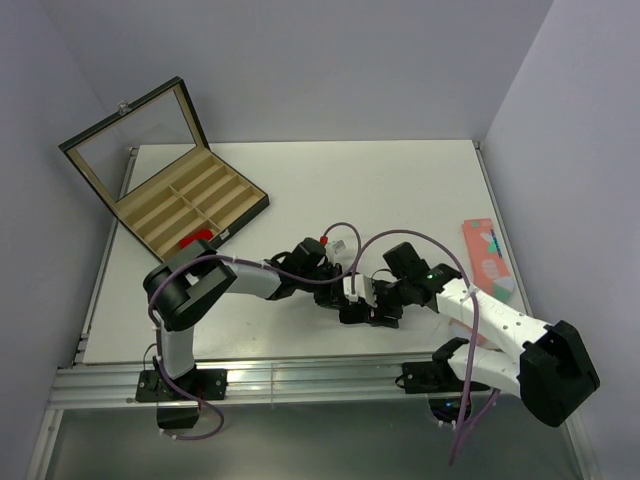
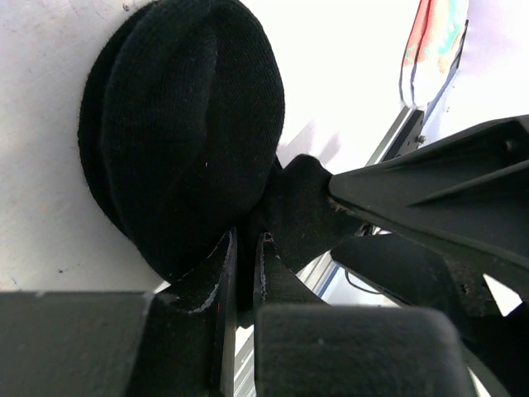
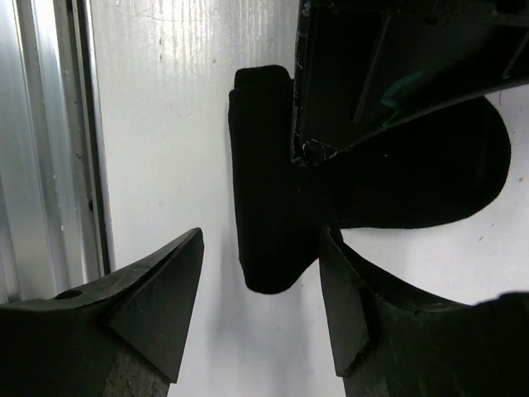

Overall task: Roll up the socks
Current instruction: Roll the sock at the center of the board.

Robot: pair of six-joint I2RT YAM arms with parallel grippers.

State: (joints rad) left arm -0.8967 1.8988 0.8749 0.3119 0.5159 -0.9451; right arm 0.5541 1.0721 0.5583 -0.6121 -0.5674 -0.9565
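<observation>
The black sock (image 2: 182, 124) lies on the white table as a bulging roll, and its loose end (image 3: 264, 207) is a flat strip. My left gripper (image 2: 245, 240) is shut on a fold of that sock beside the roll. My right gripper (image 3: 260, 246) is open, its fingers either side of the strip's tip without touching it. From above, the left gripper (image 1: 340, 298) and right gripper (image 1: 380, 306) meet over the sock (image 1: 356, 316) near the table's front. The red sock (image 1: 196, 238) lies in a compartment of the box.
An open wooden box (image 1: 215, 215) with a raised glass lid stands at the back left. A salmon-pink sock (image 1: 487, 255) lies along the right edge. The table's aluminium front rail (image 3: 50, 149) runs close to the right gripper.
</observation>
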